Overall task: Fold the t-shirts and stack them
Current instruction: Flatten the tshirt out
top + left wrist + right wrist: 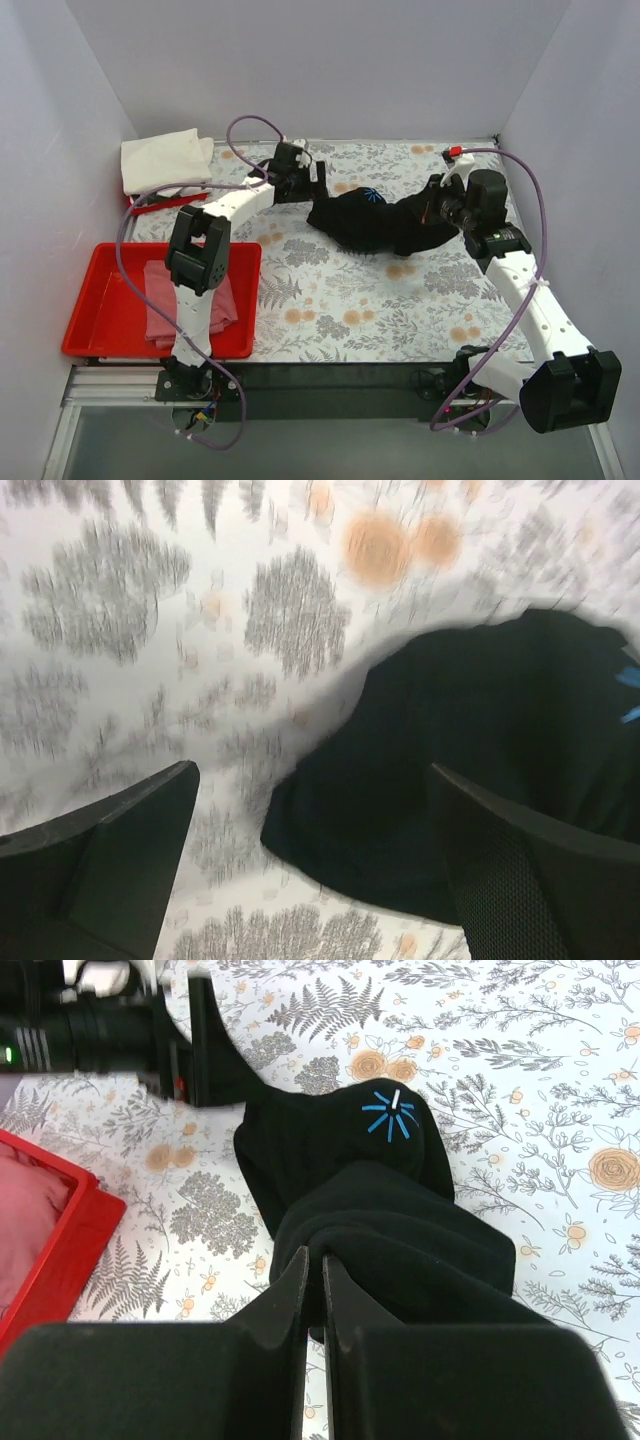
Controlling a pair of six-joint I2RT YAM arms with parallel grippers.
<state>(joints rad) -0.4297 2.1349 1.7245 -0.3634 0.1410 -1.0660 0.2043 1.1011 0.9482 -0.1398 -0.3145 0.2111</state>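
Observation:
The black t-shirt lies bunched at the middle back of the floral table; a small blue starburst mark shows on it. My right gripper is shut on a fold of this shirt at its right end. My left gripper is open just above the shirt's left edge, fingers on either side of a cloth corner. The dusty pink t-shirt lies folded in the red tray. The cream-white t-shirt lies folded at the back left.
A second red tray peeks out under the cream-white shirt. White walls close in the table on three sides. The left arm reaches over the red tray. The red tray's corner shows in the right wrist view.

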